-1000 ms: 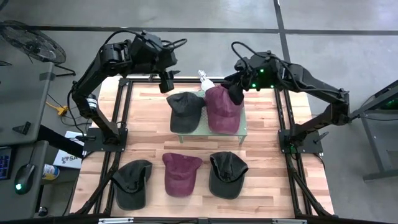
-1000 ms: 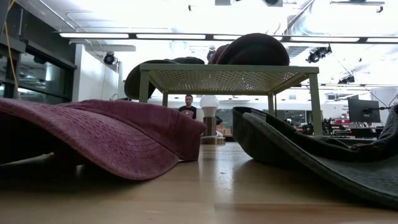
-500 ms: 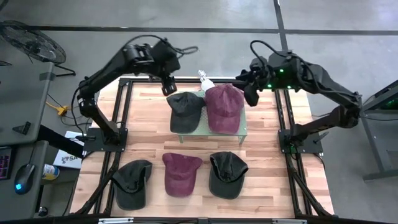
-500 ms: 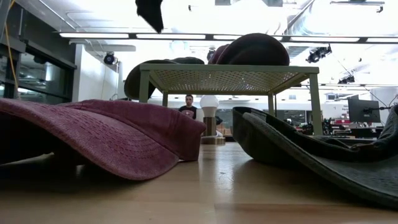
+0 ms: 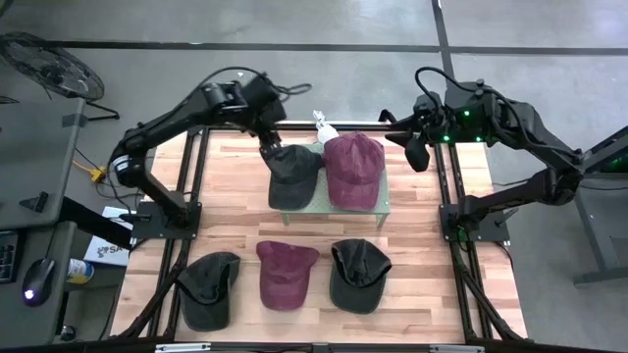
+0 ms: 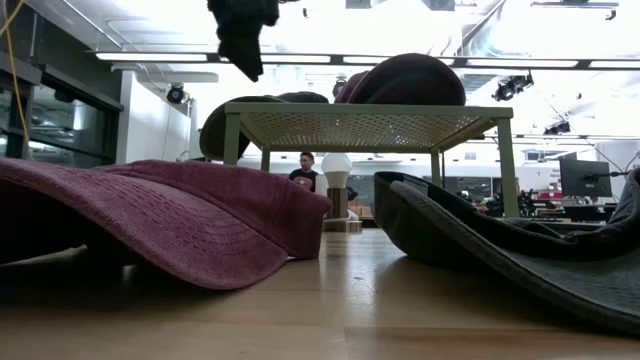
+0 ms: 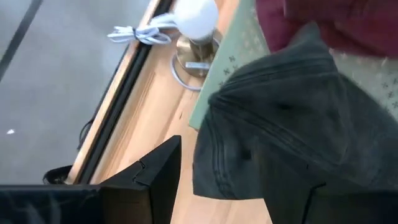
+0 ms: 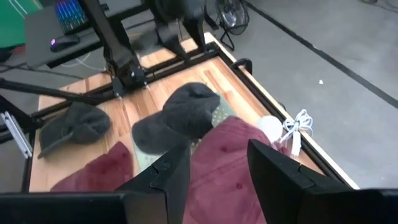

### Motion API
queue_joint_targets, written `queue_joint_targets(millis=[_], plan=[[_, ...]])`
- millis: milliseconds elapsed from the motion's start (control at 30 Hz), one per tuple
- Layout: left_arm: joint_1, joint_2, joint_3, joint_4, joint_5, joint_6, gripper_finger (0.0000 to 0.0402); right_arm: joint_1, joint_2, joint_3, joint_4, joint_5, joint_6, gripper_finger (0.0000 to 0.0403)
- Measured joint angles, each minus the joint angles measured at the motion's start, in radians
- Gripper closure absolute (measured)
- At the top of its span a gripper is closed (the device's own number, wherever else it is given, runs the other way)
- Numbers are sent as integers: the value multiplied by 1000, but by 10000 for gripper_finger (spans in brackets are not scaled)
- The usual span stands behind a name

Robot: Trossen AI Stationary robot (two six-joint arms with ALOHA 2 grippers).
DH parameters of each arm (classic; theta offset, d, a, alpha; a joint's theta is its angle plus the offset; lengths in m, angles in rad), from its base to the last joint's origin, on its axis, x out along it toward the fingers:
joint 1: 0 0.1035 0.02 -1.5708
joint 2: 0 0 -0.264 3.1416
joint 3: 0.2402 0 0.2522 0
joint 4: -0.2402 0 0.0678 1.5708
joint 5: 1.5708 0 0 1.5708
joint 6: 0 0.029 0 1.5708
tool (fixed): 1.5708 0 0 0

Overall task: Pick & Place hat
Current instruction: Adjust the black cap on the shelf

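Where legible, unmarked hats (image 5: 293, 174)

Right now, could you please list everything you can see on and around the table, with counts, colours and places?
Rack: one, pale green mesh, table's middle toward the far edge.
Rack hats: two; dark grey and maroon, side by side on the rack.
Front hats: three on the wood; dark grey, maroon, dark grey.
Lamp: one, white globe on a brass base, behind the rack, white cord beside it.
Fan: one, dark, floor at far left.
Left claw: open, over the rack's grey hat.
Right claw: open, empty, right of the rack.
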Motion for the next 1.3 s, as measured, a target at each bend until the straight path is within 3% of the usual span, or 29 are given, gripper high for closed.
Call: queue_joint_targets(millis=[267, 433, 733, 900, 1033, 1300], plan=[[127, -302, -308, 249, 170, -56, 212, 0, 0, 0, -40, -4, -16, 252], [171, -463, -543, 396, 211, -194, 212, 0, 0, 0, -40, -4, -18, 252], [179, -549, -828, 661, 355, -393, 212, 0, 1, 0, -38, 3, 0, 252], [179, -549, -915, 788, 356, -478, 210, 0, 1, 0, -38, 5, 12, 252], [201, -549, -928, 789, 334, -511, 210, 0, 1, 0, -38, 5, 29, 252], [359, -541, -929, 779, 515, -517, 210, 0, 1, 0, -38, 17, 60, 252]])
